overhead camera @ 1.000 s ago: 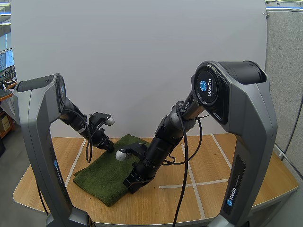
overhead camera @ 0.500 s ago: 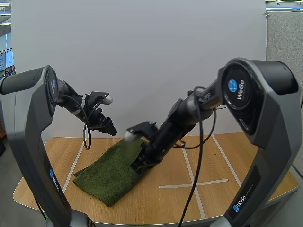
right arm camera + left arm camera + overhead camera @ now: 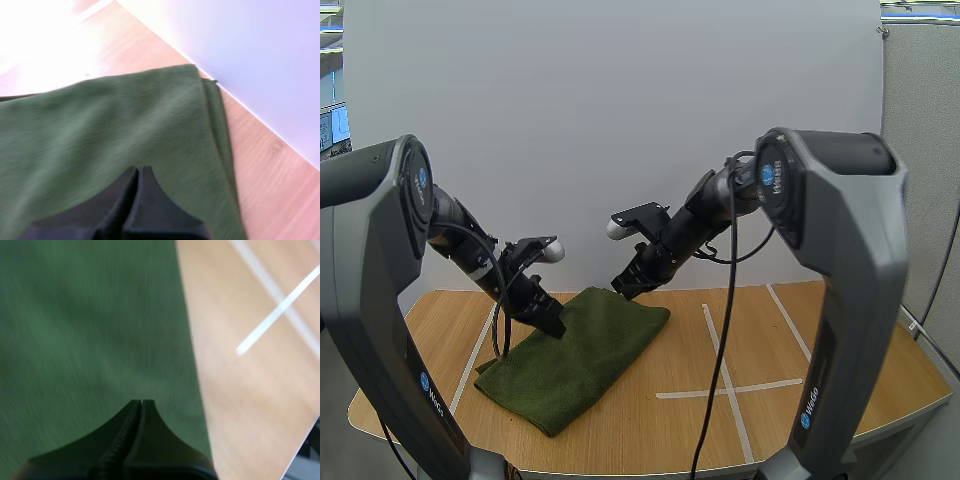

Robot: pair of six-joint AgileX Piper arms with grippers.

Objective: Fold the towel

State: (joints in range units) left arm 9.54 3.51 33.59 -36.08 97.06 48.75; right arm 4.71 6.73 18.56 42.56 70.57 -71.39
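Lying folded, dark green towel (image 3: 582,352); left end effector (image 3: 141,403), right end effector (image 3: 138,169) both closed.

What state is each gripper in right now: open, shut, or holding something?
Left gripper: shut, holding nothing, close over the towel.
Right gripper: shut, holding nothing, above the towel.

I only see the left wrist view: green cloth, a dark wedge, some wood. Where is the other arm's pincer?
Observer: The right pincer hangs above the far edge of the towel, seemingly clear of it.
Operator: Is it open?
Observer: No; its fingers lie together as one wedge, holding nothing.
Operator: Is the towel folded?
Observer: It lies doubled on the table; layered edges show at its far corner.
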